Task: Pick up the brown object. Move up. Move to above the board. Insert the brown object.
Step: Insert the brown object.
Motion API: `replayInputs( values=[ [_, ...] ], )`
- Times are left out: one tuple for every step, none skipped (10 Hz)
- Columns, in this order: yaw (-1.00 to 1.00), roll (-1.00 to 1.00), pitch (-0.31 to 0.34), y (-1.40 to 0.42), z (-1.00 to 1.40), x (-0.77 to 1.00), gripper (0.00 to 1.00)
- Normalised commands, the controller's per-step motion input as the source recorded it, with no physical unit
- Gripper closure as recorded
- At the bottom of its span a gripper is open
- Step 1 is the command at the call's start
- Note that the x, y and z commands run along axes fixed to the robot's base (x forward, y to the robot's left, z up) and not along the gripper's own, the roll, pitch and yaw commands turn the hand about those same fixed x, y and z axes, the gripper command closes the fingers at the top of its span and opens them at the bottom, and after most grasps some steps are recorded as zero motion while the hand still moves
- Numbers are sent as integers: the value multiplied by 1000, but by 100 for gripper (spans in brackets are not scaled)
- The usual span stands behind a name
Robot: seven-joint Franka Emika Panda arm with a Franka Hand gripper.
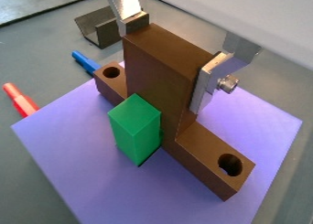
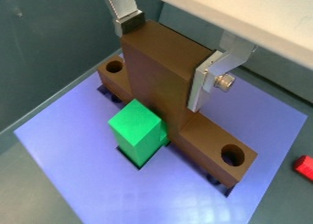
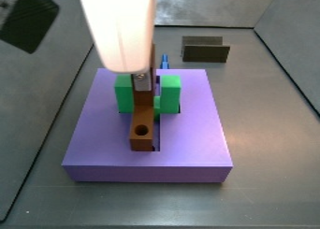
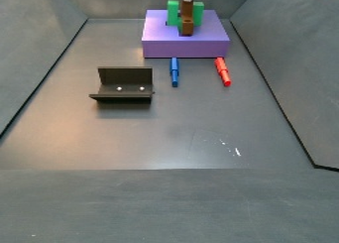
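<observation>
The claw (image 1: 171, 52) stands over the board (image 1: 73, 164), its two silver fingers (image 1: 218, 79) closed flat against opposite sides of the upright part of the brown object (image 1: 166, 77), which it holds; in both wrist views the dark pads press the block's faces. The brown object (image 2: 171, 81) sits low on the board (image 2: 73, 145), its long bar lying along the middle of the purple slab, with round holes showing near both ends; whether it is fully seated in the groove I cannot tell. The green block (image 1: 134, 127) stands just beside the brown piece, touching or nearly touching its side, seen also in a wrist view (image 2: 137, 129). In a side view the brown object (image 3: 144, 121) runs lengthwise along the board (image 3: 188, 149) with the green block (image 3: 169, 94) around it at the middle. A blue pen (image 4: 175, 73) and a red pen (image 4: 223, 69) lie on the grey surface (image 4: 185, 128) just in front of the board (image 4: 185, 44); the fixture (image 4: 123, 86) stands apart from them on the floor.
</observation>
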Motion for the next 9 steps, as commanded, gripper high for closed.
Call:
replayInputs(
  values=[
    [51, 0, 179, 0, -80, 377, 100],
    [26, 27, 156, 6, -197, 240, 100],
    [20, 71, 141, 3, -249, 71, 100],
    [0, 63, 126, 3, -231, 23, 100],
    [0, 36, 109, 3, -271, 66, 100],
    [0, 0, 19, 23, -637, 0, 100],
    [0, 0, 0, 37, -946, -6, 100],
    [0, 61, 27, 9, -383, 0, 100],
    [0, 0, 0, 0, 0, 0, 100]
  ],
)
